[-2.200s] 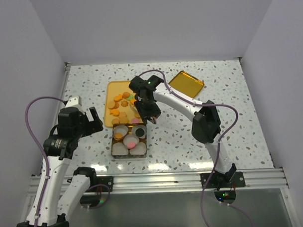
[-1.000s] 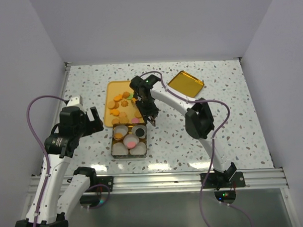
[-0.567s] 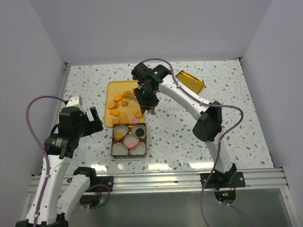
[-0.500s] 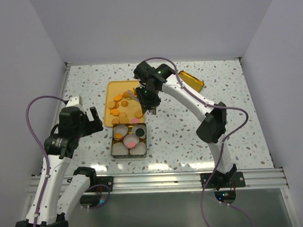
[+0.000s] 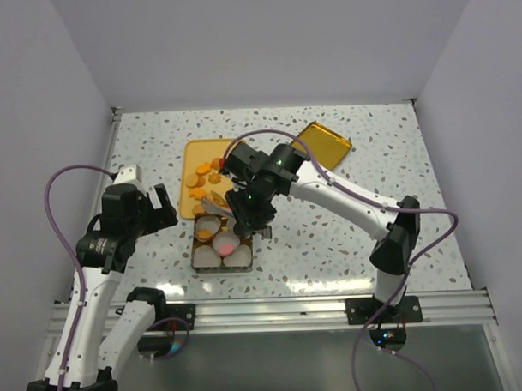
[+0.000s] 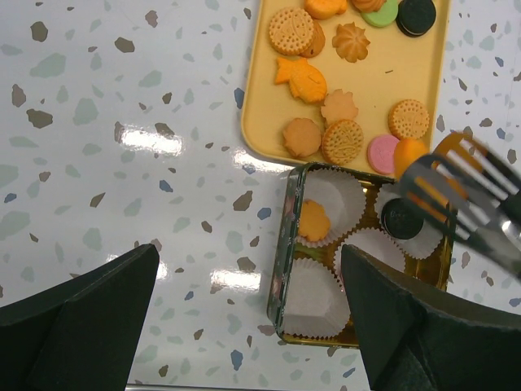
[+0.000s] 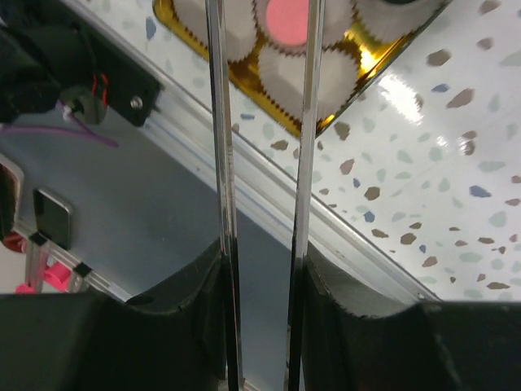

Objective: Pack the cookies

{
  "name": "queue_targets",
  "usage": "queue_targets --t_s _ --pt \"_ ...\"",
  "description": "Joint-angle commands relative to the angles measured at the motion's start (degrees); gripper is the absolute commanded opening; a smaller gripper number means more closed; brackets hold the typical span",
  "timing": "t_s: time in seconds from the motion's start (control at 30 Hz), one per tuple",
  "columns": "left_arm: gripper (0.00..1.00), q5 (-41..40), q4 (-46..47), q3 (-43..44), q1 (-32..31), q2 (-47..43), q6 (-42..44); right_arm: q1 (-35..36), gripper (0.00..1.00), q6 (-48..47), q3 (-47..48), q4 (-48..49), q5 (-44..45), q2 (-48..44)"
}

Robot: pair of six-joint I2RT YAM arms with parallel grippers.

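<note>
1. Three pale lavender walls (image 5: 264,41) enclose a glossy white table (image 5: 156,139) speckled with grey and brown chips.
2. Cookies (image 6: 342,140), flat dotted or scalloped discs, lie on a yellow tray (image 6: 407,73); a few sit in pleated paper cups (image 6: 313,297) inside a gold-lined tin (image 6: 281,269).
3. Left gripper (image 6: 248,269): fingers spread wide, holding nothing.
4. Right gripper (image 7: 264,269): clamped on thin metal tongs (image 7: 308,122) above the tin.

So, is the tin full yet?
Not full: the tin holds an orange, a black and a pink cookie; two paper cups sit empty.
</note>
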Motion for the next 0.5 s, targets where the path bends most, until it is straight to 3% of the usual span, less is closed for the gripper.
queue_targets --t_s 0.0,0.47 --pt "1.0 -1.1 2.1 0.4 -0.3 -0.4 -0.3 2.5 0.3 2.7 -5.1 4.0 -3.1 -4.6" --pt "1.0 -1.5 2.0 0.3 -0.3 -3.0 -0.6 8.3 0.29 4.0 -12.1 5.9 -2.9 -6.1"
